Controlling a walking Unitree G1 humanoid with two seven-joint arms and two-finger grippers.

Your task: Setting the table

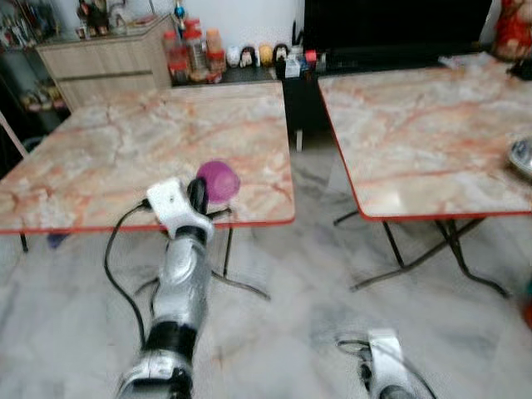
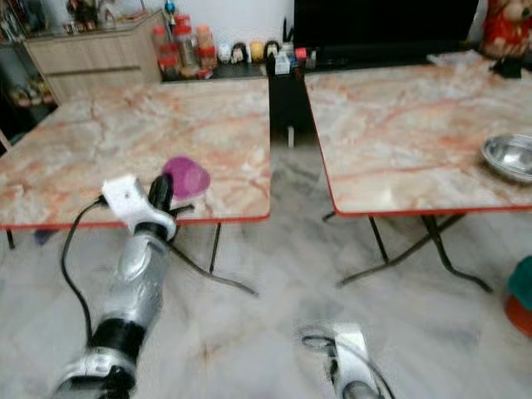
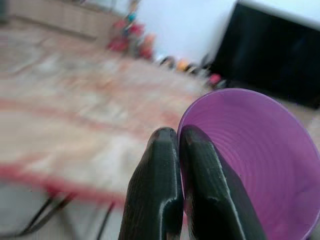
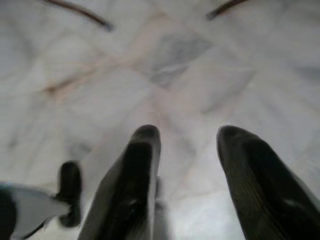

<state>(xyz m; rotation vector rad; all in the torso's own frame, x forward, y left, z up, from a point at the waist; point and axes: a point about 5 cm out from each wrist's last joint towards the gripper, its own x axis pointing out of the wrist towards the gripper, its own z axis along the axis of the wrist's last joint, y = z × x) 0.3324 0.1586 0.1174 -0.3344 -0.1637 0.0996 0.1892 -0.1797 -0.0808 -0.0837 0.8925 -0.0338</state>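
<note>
**Over the near edge of the left table, a purple cup held in the air**

Above the front edge of the left table, toward its near right corner, the left end effector carries a purple cup. Its two black fingers are pressed together on the cup's rim, one inside the wall and one outside. That rim pinch leaves the base free, which I judge suits placing it upright on the marble-patterned top. The cup looks tipped, its mouth turned toward the wrist camera.

Down low on the right, the right end effector hangs idle over the pale floor, its fingers spread with nothing between them.

Only the left wrist view reveals the grip itself and the ridged inside of the cup; from the head views the cup is a purple blob past the wrist. The right eye view, in turn, shows a steel bowl near the right edge of the second table.
</note>
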